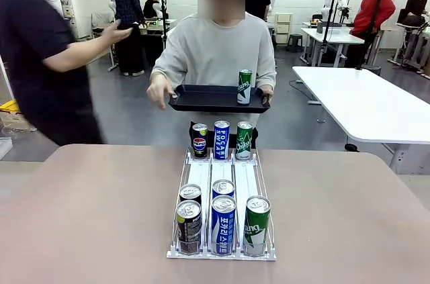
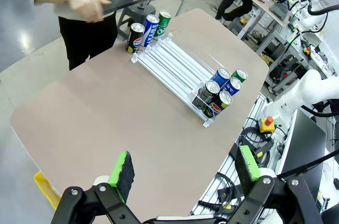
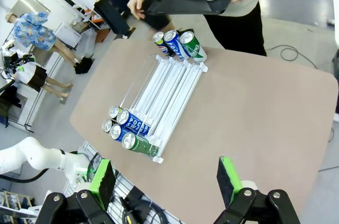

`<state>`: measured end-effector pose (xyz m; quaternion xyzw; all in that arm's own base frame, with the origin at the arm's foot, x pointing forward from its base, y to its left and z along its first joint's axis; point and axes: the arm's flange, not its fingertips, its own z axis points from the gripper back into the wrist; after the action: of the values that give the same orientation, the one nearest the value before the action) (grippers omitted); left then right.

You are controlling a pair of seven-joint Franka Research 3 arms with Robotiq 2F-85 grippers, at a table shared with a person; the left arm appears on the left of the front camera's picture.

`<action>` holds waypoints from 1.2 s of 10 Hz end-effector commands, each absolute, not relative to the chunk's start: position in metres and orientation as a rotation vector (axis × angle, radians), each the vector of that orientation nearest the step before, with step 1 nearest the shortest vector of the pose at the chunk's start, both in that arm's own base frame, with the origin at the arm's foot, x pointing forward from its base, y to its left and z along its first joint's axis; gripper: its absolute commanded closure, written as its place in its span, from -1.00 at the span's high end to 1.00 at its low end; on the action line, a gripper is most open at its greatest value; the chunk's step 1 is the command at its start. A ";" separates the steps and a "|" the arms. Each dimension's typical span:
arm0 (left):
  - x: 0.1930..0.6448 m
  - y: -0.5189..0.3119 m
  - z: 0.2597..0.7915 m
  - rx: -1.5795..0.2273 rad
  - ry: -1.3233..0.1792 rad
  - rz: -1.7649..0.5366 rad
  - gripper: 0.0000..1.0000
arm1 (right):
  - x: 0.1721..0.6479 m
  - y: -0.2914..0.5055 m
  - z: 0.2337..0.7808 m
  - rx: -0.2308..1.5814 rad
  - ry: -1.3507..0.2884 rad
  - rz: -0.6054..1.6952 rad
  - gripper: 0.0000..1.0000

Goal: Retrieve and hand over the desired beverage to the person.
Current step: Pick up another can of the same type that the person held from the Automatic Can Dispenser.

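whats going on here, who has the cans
The person at the far side holds a black tray with one green can standing on it. More cans sit in the clear rack on the table. The left pincer and right pincer both hang open above the table, holding nothing.

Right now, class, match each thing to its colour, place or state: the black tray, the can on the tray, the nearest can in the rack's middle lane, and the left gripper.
Column one:
A. black tray
B. can on the tray
C. nearest middle-lane can
D. left gripper

Column two:
1. blue
2. open, over the table
3. in the person's hands
4. green, upright

Pairs: A-3, B-4, C-1, D-2.
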<state>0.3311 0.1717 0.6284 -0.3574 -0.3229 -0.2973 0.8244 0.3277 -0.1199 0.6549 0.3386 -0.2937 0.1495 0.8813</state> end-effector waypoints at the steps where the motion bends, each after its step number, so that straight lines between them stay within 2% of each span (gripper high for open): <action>1: 0.331 0.172 0.628 -0.760 -0.686 -0.632 1.00 | 0.329 -0.120 0.656 0.713 -0.606 0.313 1.00; 4: 0.348 0.077 0.628 -0.561 -0.441 -0.895 1.00 | 0.329 -0.120 0.656 0.713 -0.606 0.313 1.00; 6: 0.359 0.009 0.619 -0.479 -0.281 -0.972 1.00 | 0.329 -0.120 0.656 0.713 -0.606 0.313 1.00; 8: 0.364 -0.052 0.603 -0.427 -0.157 -0.856 1.00 | 0.329 -0.120 0.656 0.713 -0.606 0.313 1.00; 11: 0.366 -0.137 0.579 -0.212 -0.155 -0.553 1.00 | 0.329 -0.120 0.656 0.713 -0.606 0.313 1.00; 12: 0.368 -0.160 0.563 -0.090 -0.197 -0.461 1.00 | 0.329 -0.120 0.656 0.713 -0.606 0.313 1.00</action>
<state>0.3671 -0.1452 0.5785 -0.1092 -0.1057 -0.2826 0.9471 0.3280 -0.1196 0.6558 0.3386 -0.2940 0.1504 0.8811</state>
